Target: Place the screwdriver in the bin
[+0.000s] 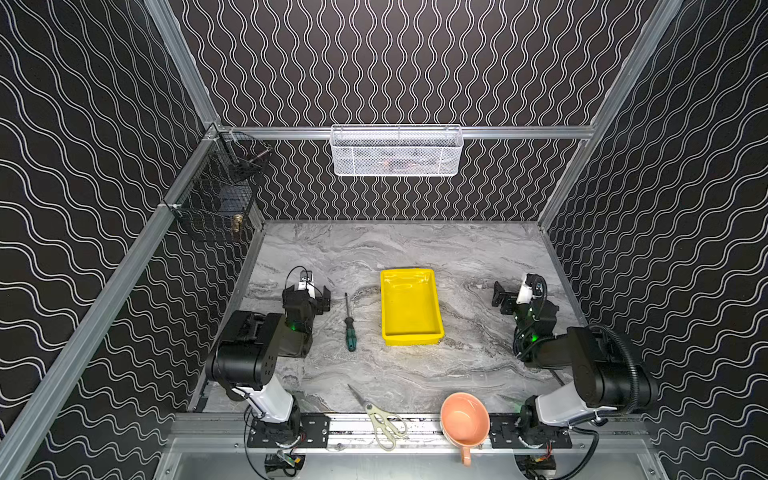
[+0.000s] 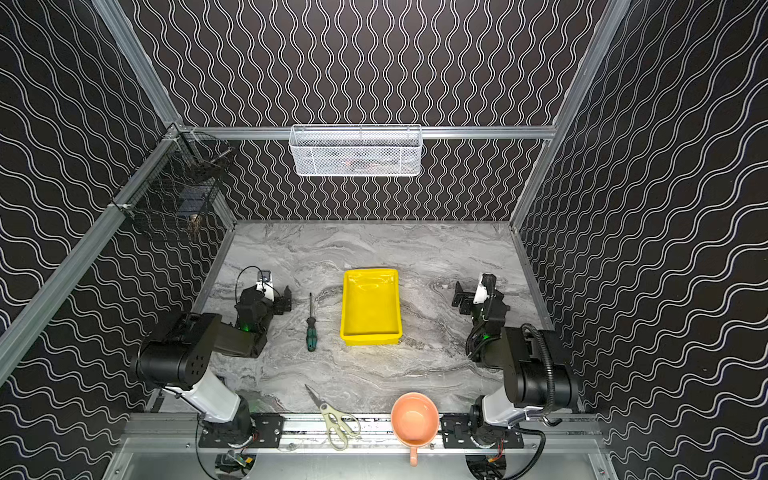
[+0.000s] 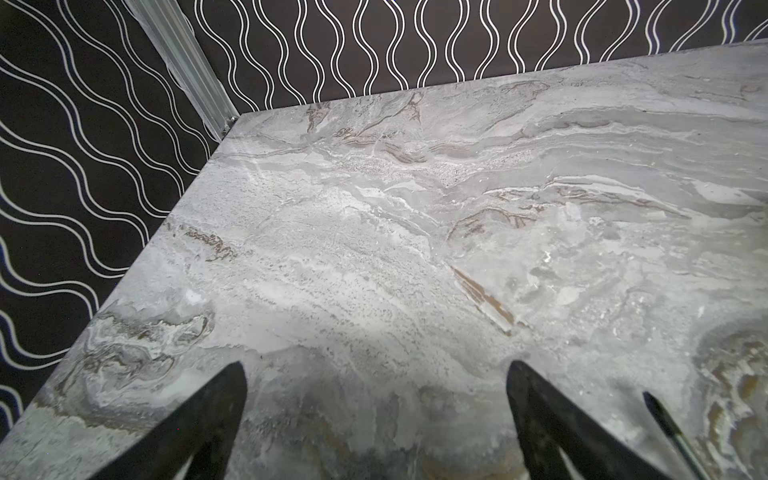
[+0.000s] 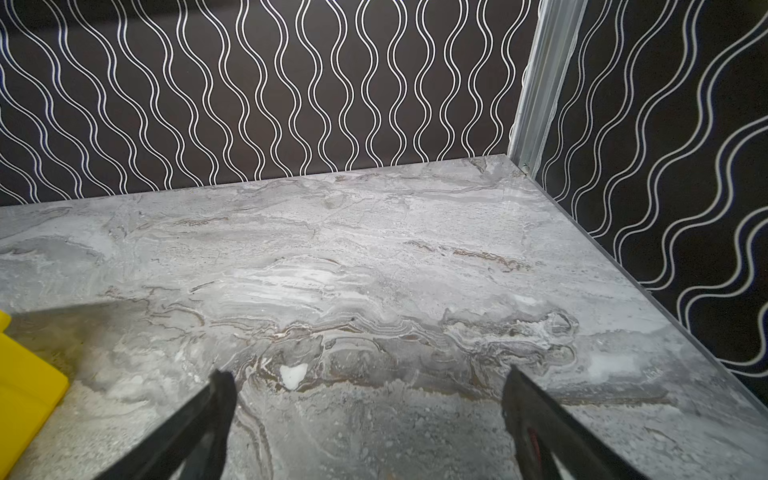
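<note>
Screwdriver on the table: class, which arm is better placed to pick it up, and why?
Left. The left gripper stands open beside the screwdriver; the right gripper is apart, beyond the yellow tray.

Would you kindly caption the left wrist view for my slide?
Left gripper, jaws open, over the marble table; screwdriver shaft just outside them.

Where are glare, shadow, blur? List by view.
In both top views glare whitens the far inner wall of the yellow tray; in the left wrist view the left hand shadows the marble table and the screwdriver looks soft; the right wrist view shows similar shadow.
</note>
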